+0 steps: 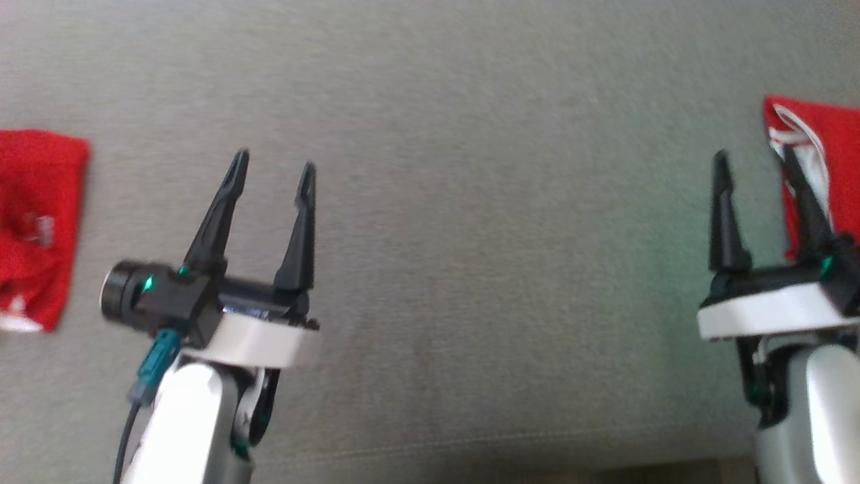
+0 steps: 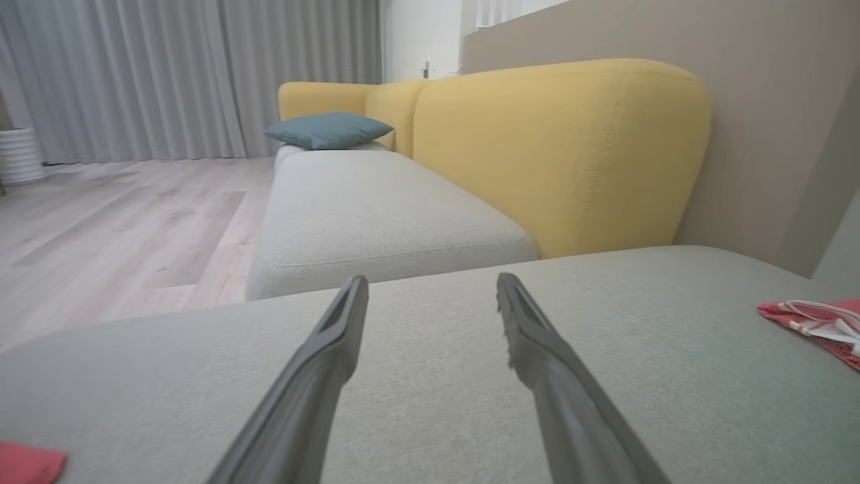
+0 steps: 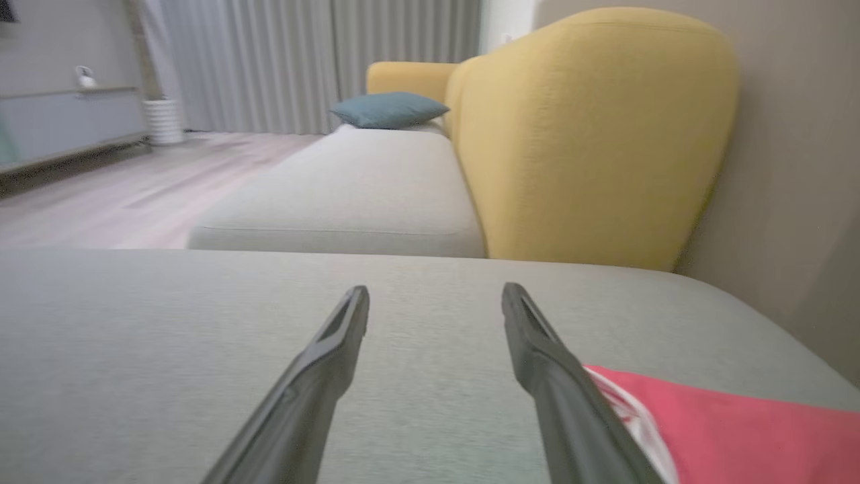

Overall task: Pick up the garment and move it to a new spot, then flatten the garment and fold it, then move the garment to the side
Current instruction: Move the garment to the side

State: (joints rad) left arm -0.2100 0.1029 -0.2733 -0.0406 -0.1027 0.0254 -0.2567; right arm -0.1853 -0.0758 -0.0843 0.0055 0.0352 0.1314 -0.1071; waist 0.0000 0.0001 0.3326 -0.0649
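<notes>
You have the broad grey fabric sofa seat (image 1: 470, 202) under both arms; the folded red cloth garment with white trim (image 1: 830, 144) lies at its right edge, long axis running with the fingers, just outside your right gripper (image 1: 754, 154), the nearer one, jaws spread and empty; your left gripper (image 1: 274, 161) is spread and empty too.

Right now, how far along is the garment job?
Looks nearly done: the right-hand garment lies compact at the right of the cushion, by the open, empty right end effector. Nothing in hand; the left end effector is open too. Whether the left-hand garment needs work, I can't tell.
</notes>
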